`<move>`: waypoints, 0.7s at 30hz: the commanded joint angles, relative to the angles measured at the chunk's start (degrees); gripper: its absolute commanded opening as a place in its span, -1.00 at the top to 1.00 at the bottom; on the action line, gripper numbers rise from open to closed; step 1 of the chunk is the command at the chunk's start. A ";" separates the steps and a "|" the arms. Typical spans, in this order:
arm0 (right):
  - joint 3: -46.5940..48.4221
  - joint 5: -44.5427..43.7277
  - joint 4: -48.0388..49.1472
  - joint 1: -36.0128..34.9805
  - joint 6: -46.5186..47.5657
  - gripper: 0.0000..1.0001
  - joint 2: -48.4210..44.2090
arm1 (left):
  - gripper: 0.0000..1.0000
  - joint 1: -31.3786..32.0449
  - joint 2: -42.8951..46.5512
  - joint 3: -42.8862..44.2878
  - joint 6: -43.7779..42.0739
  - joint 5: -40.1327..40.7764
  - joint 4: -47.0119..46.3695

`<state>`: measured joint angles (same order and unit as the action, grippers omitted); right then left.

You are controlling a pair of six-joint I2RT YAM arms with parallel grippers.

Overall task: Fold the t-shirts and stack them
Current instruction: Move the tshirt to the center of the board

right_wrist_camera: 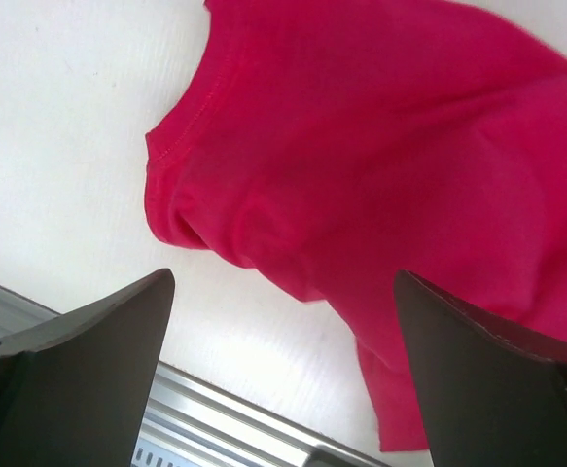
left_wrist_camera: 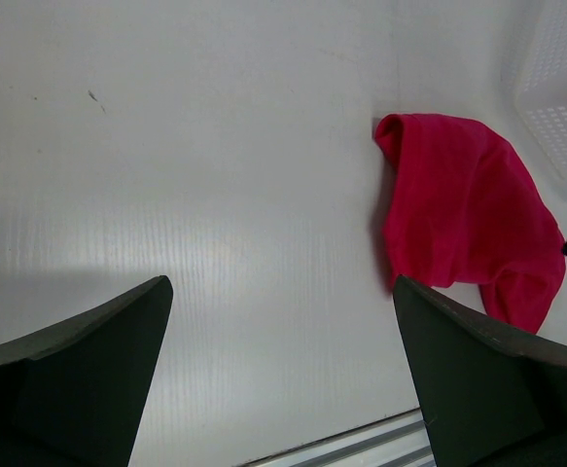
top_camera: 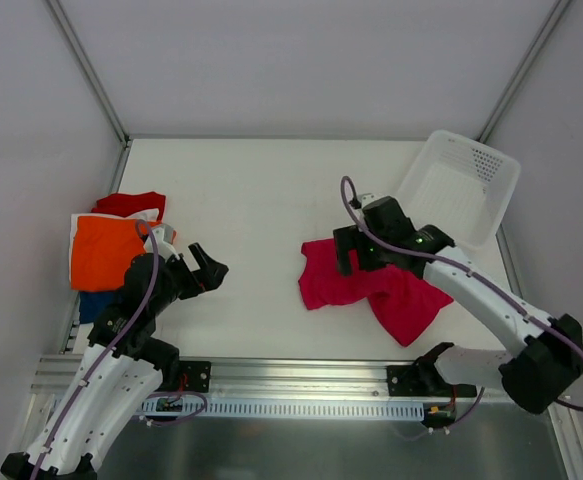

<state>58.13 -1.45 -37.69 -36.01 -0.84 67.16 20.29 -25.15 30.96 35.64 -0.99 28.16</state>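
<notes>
A magenta-pink t-shirt (top_camera: 371, 288) lies rumpled on the table (top_camera: 261, 190), right of the middle and towards the near edge, one part bunched over another. The right gripper (right_wrist_camera: 281, 292) hangs well above its left portion with the jaws spread wide and nothing between them. The left gripper (left_wrist_camera: 283, 292) is released too, over bare table near the left edge and well apart from that shirt. At the left edge sits the pile: an orange shirt (top_camera: 106, 250) on top, a red shirt (top_camera: 131, 203) showing at its far side and a dark blue shirt (top_camera: 93, 305) at its near side. The white basket (top_camera: 461, 185) stands tilted in the far right corner. The step in hand looks like laying the pink shirt flat before folding. The next move calls for pinching a hem or shoulder edge, likely with both arms, and drawing the cloth out smooth
</notes>
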 commanded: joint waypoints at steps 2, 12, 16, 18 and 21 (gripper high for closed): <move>-0.30 5.06 8.77 -3.10 -2.41 -0.99 10.08 | -0.98 0.36 -0.25 -0.46 0.66 0.20 -1.53; 3.04 3.04 14.32 -11.53 -5.40 -0.98 25.92 | -0.98 0.36 2.11 -4.86 1.80 -1.03 -4.52; 3.83 1.81 13.26 -13.73 -5.49 -0.98 26.36 | -0.98 0.36 1.77 -5.03 1.72 -1.03 -4.78; 4.01 -0.37 12.82 -14.44 -5.83 -0.98 26.80 | -0.98 0.36 1.07 -4.77 1.72 -1.11 -5.04; 6.45 -3.97 10.55 -16.97 -5.93 -0.97 25.49 | -0.98 0.36 0.62 -4.86 1.80 -1.47 -5.31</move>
<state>60.62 -1.17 -25.54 -51.27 -5.58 93.84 20.32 -24.12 26.04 36.86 -1.37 24.93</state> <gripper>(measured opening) 0.990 0.991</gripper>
